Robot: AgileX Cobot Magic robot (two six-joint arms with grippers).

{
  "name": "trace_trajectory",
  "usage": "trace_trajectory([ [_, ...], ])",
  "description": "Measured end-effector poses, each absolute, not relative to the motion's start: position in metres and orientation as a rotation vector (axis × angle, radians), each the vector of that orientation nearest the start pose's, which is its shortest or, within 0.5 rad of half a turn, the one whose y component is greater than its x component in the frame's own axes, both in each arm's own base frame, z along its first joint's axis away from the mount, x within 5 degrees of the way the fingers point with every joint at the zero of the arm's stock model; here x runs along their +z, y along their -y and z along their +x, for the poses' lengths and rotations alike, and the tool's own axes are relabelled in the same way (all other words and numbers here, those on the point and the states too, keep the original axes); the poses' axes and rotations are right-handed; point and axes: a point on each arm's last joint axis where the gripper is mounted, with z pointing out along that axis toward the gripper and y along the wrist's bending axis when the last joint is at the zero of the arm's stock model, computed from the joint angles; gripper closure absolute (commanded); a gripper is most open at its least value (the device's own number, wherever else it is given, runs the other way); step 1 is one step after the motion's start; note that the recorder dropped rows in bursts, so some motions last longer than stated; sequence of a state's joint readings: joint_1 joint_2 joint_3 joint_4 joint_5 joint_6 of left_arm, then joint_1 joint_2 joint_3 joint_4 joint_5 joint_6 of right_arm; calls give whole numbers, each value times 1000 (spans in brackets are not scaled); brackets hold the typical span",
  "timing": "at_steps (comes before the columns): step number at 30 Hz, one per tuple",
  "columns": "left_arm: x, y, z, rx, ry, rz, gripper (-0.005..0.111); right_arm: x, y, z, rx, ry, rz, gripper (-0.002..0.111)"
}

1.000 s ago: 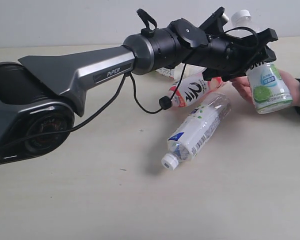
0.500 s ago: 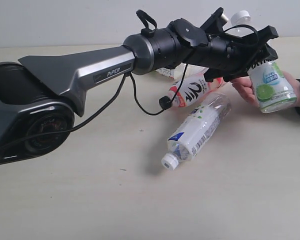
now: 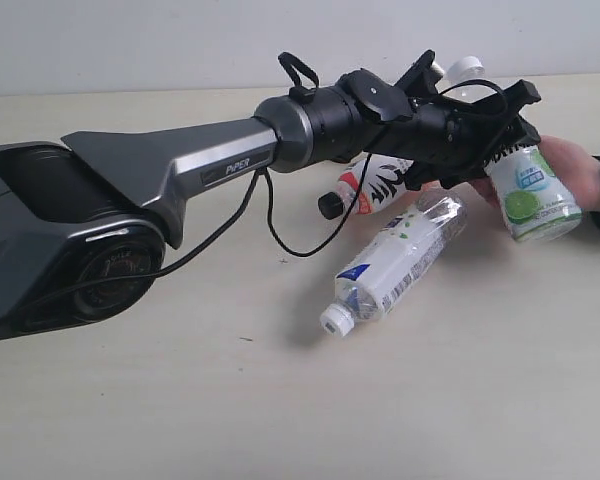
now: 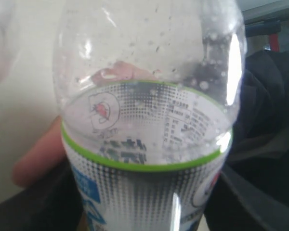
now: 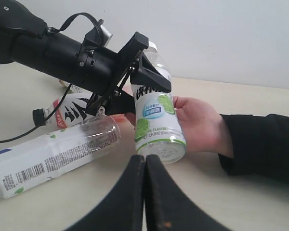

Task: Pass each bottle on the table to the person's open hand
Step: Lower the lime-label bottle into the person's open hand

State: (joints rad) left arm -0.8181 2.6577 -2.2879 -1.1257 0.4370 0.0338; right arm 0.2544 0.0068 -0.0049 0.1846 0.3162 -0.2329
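On the table (image 3: 280,400) the blue-and-white bottle (image 3: 395,262) and red-and-white bottle (image 3: 375,185) lie untaken; the green-and-white bottle (image 3: 528,190), clamped in the left gripper (image 3: 505,130), sits upright against the person's hand (image 3: 570,165); release looks next, the jaws parting once that hand closes; the right gripper (image 5: 144,187) has its fingers together.

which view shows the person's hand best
The right wrist view: the hand shows plainly against the green bottle. In the exterior view the bottle and left gripper hide part of it. The left wrist view shows only blurred fingers behind the bottle.
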Motion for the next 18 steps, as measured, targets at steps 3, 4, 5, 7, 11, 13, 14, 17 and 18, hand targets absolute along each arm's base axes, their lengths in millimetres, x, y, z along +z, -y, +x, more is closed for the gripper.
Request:
trace_trajectory([
  [3,133,454,378,-1451,-2402,-3,107,186,-19,51,192,-1772,-320,108],
  [4,133,454,378,-1452,-2402,-5,107,186,-19,51,192,-1772,-320,108],
  [5,133,454,378,-1455,-2402,-8,106,186,-19,51,192,-1772,-320,108],
  [7,133,454,378,-1455,-2402,-9,102,186,-19,51,192,-1772,-320,108],
  [11,133,454,378,-1460,-2402,-15,82,186,-19,51,192,-1772,-320,108],
  [13,133,454,378,-1460,-2403,-17,70,186,-19,51,192,-1772,-320,108],
  [14,133,454,378,-1460,-2403,-17,64,186,-19,51,192,-1772,-320,108],
  [17,133,454,378,-1461,-2403,-18,53,186,-19,51,192,-1772,-320,108],
  [18,133,454,378,-1463,-2404,-22,50,186,-19,51,192,-1772,-320,108],
])
